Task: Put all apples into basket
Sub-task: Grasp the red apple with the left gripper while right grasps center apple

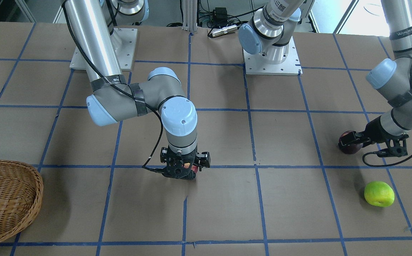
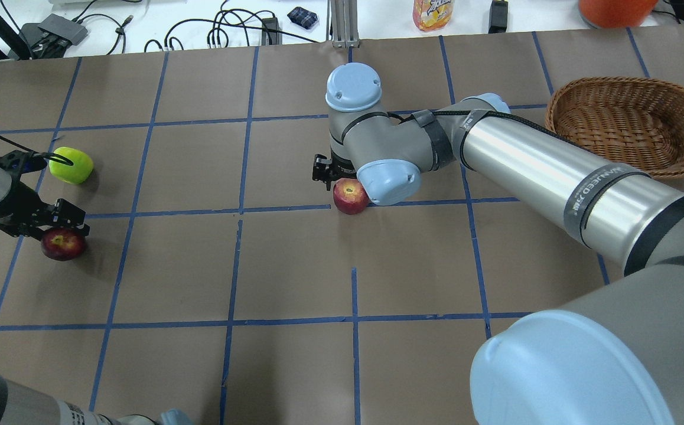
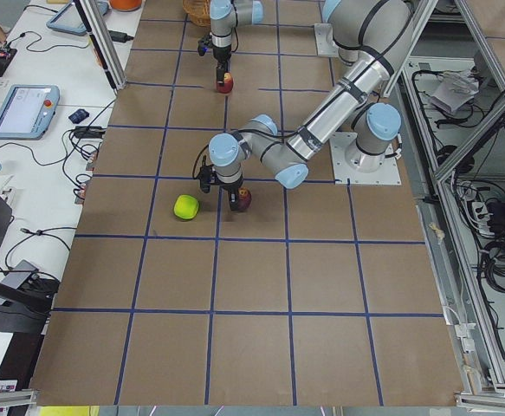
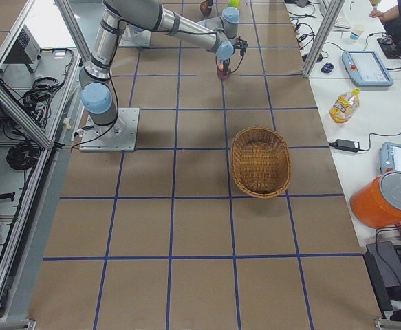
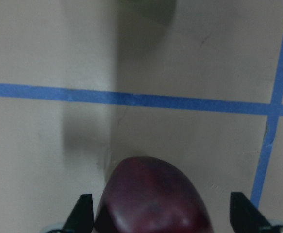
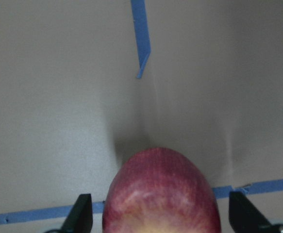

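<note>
The red, yellow-streaked apple sits on the table near the middle. My right gripper points down over it, open, with a finger on each side and the apple between them. The dark maroon apple lies at the left end. My left gripper is open around it; in the left wrist view the apple sits between the fingers, with a gap on one side. The yellow-green apple lies free just beyond it. The wicker basket stands empty at the far right.
Blue tape lines grid the brown table top. The two arm base plates are bolted at the robot's side. A side bench beyond the table carries cables, a drink bottle and an orange bucket.
</note>
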Robot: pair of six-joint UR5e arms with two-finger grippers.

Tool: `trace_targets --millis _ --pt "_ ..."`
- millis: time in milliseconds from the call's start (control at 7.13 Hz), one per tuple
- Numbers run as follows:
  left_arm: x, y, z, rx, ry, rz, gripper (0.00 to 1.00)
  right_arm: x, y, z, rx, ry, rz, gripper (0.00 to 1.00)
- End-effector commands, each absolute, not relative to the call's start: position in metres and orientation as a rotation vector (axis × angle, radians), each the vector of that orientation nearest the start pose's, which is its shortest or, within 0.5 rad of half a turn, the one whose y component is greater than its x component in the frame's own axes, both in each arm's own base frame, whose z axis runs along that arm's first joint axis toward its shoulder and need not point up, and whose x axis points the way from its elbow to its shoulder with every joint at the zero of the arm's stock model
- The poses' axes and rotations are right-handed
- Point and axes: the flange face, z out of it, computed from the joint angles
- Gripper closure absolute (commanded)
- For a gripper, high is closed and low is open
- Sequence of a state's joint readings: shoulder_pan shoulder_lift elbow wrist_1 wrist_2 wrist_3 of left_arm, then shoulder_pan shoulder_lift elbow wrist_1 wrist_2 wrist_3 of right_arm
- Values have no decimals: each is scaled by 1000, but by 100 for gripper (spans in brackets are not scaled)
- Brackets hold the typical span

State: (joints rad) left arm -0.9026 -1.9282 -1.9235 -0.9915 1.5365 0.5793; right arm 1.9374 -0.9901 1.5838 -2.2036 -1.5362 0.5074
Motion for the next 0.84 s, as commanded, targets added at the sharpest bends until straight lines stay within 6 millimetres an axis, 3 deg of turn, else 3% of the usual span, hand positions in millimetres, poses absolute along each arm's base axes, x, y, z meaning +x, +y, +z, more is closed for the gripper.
trace_targets --millis 0,140,280,421,561,701 --pt "225 -498 195 -54 3135 157 60 363 -571 196 200 3103 -29 60" --pt "221 -496 208 -41 3110 162 92 364 -572 201 192 3095 -39 100" --pt "218 -496 212 -34 3107 162 96 358 -574 212 202 3102 -55 100" --pt "214 -497 225 -21 3121 183 96 344 -579 239 231 3082 -109 100" --pt "180 -516 246 78 3112 167 96 311 -590 270 310 3068 -147 100" --pt "106 -535 266 138 3130 93 99 246 -605 313 401 3085 -132 100"
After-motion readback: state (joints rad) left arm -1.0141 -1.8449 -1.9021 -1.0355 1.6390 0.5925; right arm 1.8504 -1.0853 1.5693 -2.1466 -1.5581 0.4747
